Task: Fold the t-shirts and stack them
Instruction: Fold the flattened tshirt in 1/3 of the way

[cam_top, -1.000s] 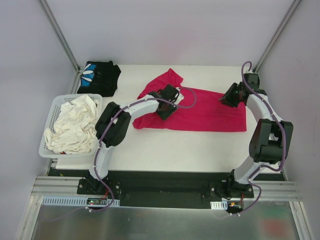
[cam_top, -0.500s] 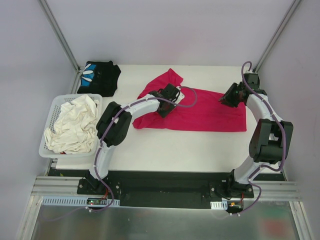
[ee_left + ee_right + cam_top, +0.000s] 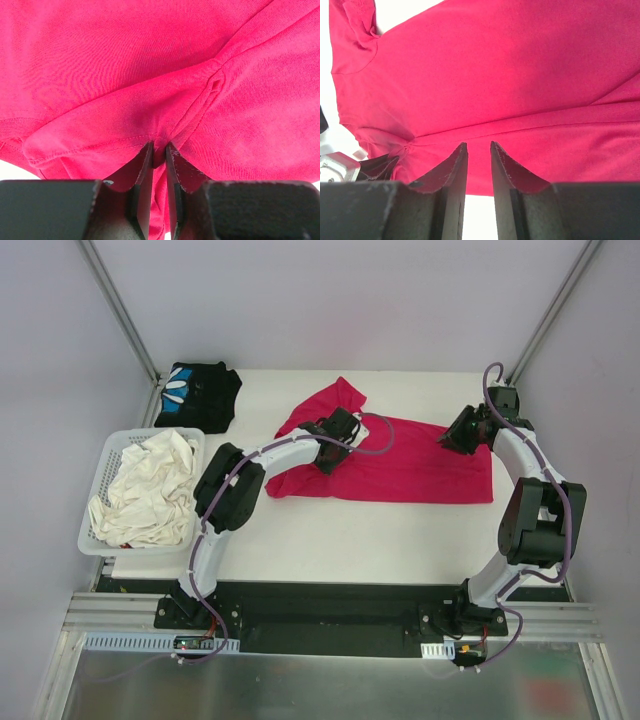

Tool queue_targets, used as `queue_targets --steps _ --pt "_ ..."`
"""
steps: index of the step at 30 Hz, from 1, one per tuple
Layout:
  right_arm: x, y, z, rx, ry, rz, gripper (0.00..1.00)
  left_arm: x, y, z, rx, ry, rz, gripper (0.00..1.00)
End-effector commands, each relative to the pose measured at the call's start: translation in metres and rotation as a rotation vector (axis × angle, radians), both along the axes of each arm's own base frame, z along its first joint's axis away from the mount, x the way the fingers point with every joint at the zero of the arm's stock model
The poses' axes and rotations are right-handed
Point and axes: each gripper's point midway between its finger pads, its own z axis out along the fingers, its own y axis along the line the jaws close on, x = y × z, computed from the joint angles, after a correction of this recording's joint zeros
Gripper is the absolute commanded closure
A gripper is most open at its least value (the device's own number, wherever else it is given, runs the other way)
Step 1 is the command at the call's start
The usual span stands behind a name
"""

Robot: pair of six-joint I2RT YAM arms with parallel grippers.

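A red t-shirt (image 3: 410,465) lies spread on the white table (image 3: 340,530), partly bunched at its left end. My left gripper (image 3: 335,448) sits on the shirt's left part and is shut on a pinched fold of red fabric (image 3: 159,152) near a sleeve seam. My right gripper (image 3: 456,436) hovers over the shirt's right edge. In the right wrist view its jaws (image 3: 478,146) stand a little apart with nothing between them, the red shirt (image 3: 510,75) beyond. A folded black t-shirt (image 3: 197,395) with a blue and white print lies at the back left.
A white basket (image 3: 108,455) holding crumpled white shirts (image 3: 150,490) stands at the table's left edge. Metal frame posts rise at the back corners. The left arm's tip (image 3: 340,167) shows at the left edge of the right wrist view.
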Motion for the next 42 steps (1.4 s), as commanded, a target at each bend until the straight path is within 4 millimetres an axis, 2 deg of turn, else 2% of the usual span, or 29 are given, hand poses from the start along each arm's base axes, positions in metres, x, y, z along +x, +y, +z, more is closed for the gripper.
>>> queue_targets --steps 1,7,11,16,25,29,33,37,42 --pt "0.01 -0.001 0.014 0.002 -0.056 0.008 0.73 0.005 -0.004 0.015 0.0 -0.043 0.03 0.86" --pt "0.008 0.0 0.012 0.009 -0.05 0.009 0.73 0.015 0.0 0.035 0.018 -0.121 0.084 0.85" --pt "0.009 0.001 0.012 0.007 -0.053 0.01 0.73 0.031 0.003 0.064 0.016 -0.21 0.132 0.85" --pt "0.009 0.003 0.01 0.012 -0.047 0.016 0.73 0.052 -0.01 0.095 -0.03 -0.29 0.152 0.83" --pt "0.01 0.002 0.016 0.005 -0.066 0.015 0.73 0.069 -0.031 0.083 -0.055 -0.286 0.138 0.83" --pt "0.012 0.004 0.017 0.015 -0.066 0.02 0.73 0.07 -0.035 0.073 -0.059 -0.267 0.133 0.83" --pt "0.014 0.004 0.016 0.014 -0.066 0.019 0.73 0.067 -0.031 0.07 -0.048 -0.262 0.138 0.83" --pt "0.014 0.004 0.013 0.017 -0.058 0.024 0.73 0.068 -0.02 0.065 -0.007 -0.269 0.152 0.71" --pt "0.011 0.005 0.012 0.016 -0.056 0.025 0.72 0.065 -0.016 0.06 -0.007 -0.252 0.165 0.64"
